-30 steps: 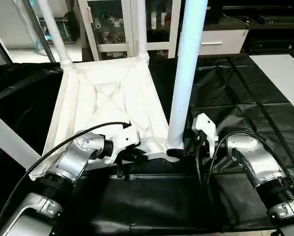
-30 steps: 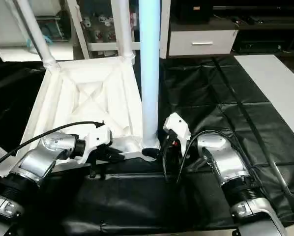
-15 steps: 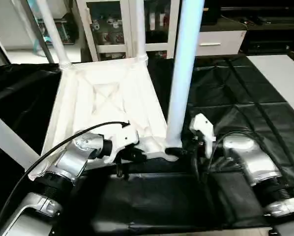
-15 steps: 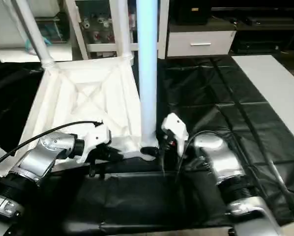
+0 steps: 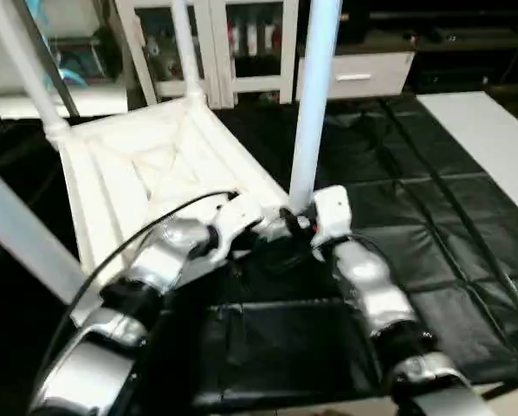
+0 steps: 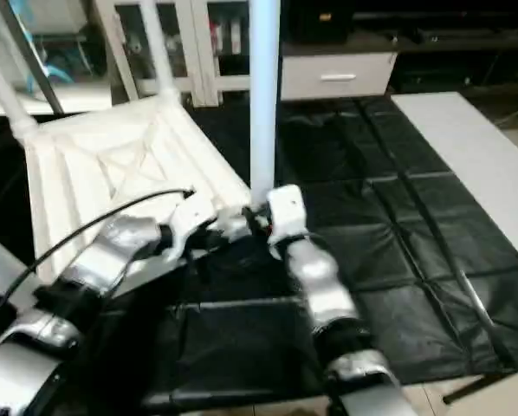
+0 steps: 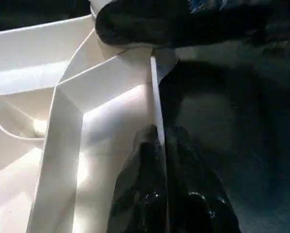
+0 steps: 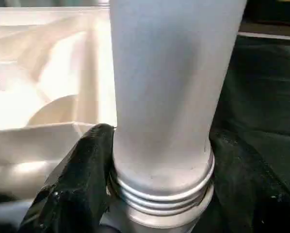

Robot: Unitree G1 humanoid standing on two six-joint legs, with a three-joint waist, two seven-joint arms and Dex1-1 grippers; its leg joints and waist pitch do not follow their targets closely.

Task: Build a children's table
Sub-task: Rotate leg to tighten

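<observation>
On the black surface, the left hand is pinching the inverted tabletop's thin stiff rim while the right hand is clasping the smooth, probably slippery leg just above its near-right socket.

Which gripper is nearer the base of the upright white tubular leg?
Right. The right gripper straddles the leg at its base; the left gripper pinches the white tabletop's rim beside it.

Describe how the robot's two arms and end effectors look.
Both forearms are rounded silver metal with black ribbed collars near the elbow. White housings sit at the wrists. A black cable loops over the left arm. Each end effector has two glossy black fingers.
</observation>
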